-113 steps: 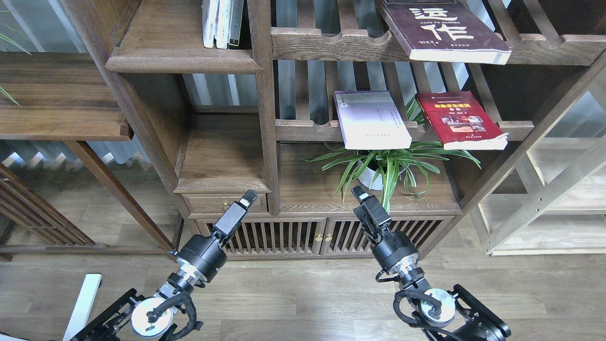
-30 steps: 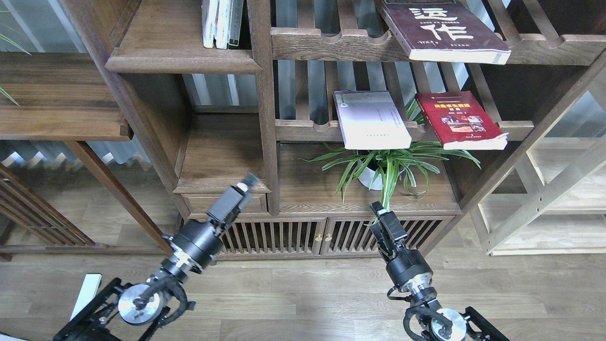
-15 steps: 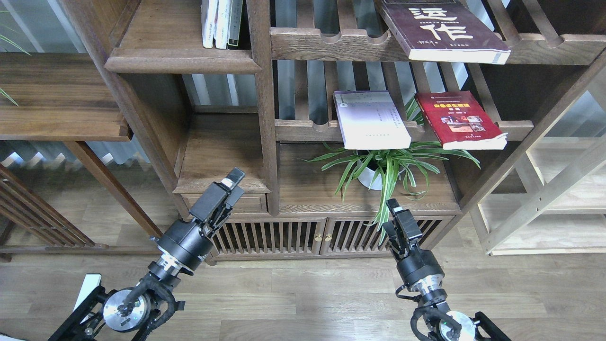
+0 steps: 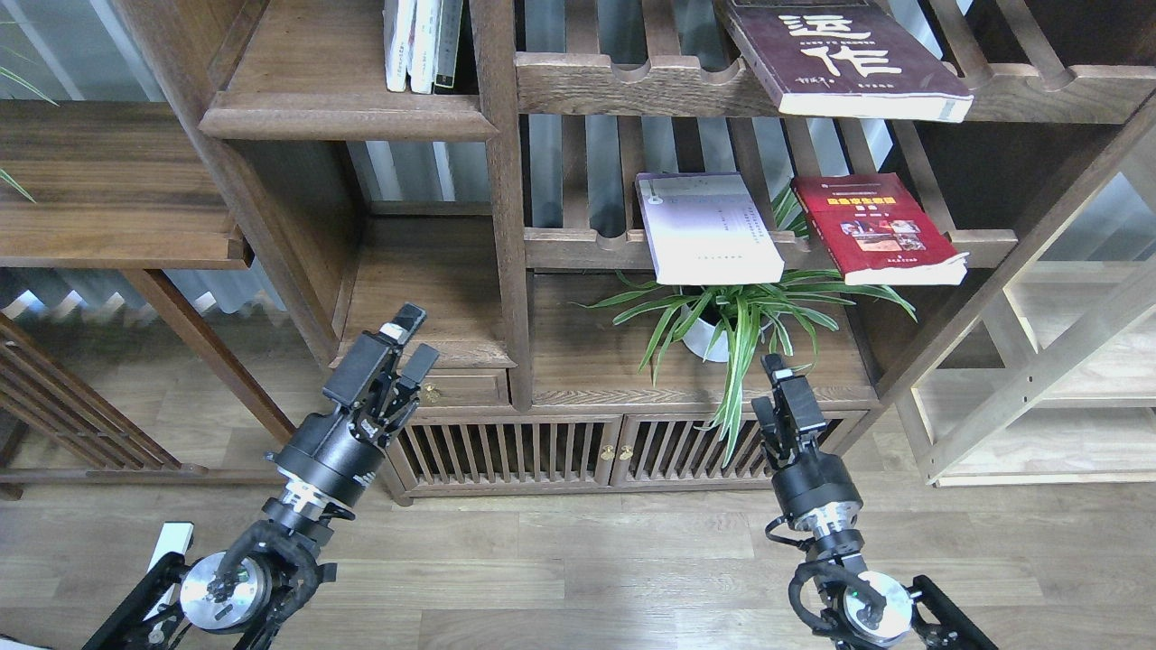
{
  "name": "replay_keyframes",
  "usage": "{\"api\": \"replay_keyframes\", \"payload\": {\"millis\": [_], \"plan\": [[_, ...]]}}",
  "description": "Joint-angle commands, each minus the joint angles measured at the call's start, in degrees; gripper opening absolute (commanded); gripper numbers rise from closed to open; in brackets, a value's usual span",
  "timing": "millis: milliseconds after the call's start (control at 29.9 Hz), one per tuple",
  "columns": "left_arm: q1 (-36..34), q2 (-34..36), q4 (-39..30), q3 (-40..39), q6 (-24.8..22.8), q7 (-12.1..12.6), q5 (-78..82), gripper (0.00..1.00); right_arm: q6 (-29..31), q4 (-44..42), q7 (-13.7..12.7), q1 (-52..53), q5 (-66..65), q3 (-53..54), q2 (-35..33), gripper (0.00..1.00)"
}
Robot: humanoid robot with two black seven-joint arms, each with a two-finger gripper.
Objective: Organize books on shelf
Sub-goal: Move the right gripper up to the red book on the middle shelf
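Hovering low before the bookcase, both hands empty, the three books on the slatted racks beyond.

Nearest, the left hand [image 4: 406,341] is raised in front of the small drawer [image 4: 442,390], its two fingers spread wide open, gripping nothing. The right hand [image 4: 784,390] points up beside the spider plant [image 4: 736,320]; whether its fingers are parted cannot be told. Farther back, the pale lavender-white book [image 4: 707,227] and the red book [image 4: 876,229] lie tilted, side by side but apart, overhanging the lower slatted rack's front rail. Above, the dark maroon book [image 4: 840,56] rests on the upper rack. Upper left, the solid shelf [image 4: 348,113] carries a few upright books [image 4: 423,43].
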Motion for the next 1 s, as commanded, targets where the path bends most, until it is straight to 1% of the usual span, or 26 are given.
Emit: {"api": "replay_keyframes", "payload": {"millis": [0, 201, 401, 702, 969], "plan": [[0.8, 0.0, 0.06, -2.29, 0.0, 0.39, 0.06, 0.99, 0.0, -0.11, 0.02, 0.09, 0.17, 1.26, 0.0, 1.0], [1.07, 0.0, 0.15, -4.58, 0.0, 0.39, -0.03, 0.99, 0.0, -1.16, 0.02, 1.58, 1.14, 2.14, 0.0, 1.0], [0.99, 0.0, -0.46, -6.34, 0.0, 0.39, -0.03, 0.99, 0.0, -3.8, -0.24, 5.8, 1.23, 6.45, 0.0, 1.0], [0.28, 0.0, -0.38, -6.34, 0.0, 0.66, -0.03, 0.99, 0.0, -4.07, -0.33, 8.09, 1.23, 6.71, 0.0, 1.0], [0.81, 0.0, -0.9, -5.38, 0.0, 0.92, 0.06, 0.99, 0.0, -7.23, -0.16, 11.07, 1.58, 8.2, 0.0, 1.0]]}}
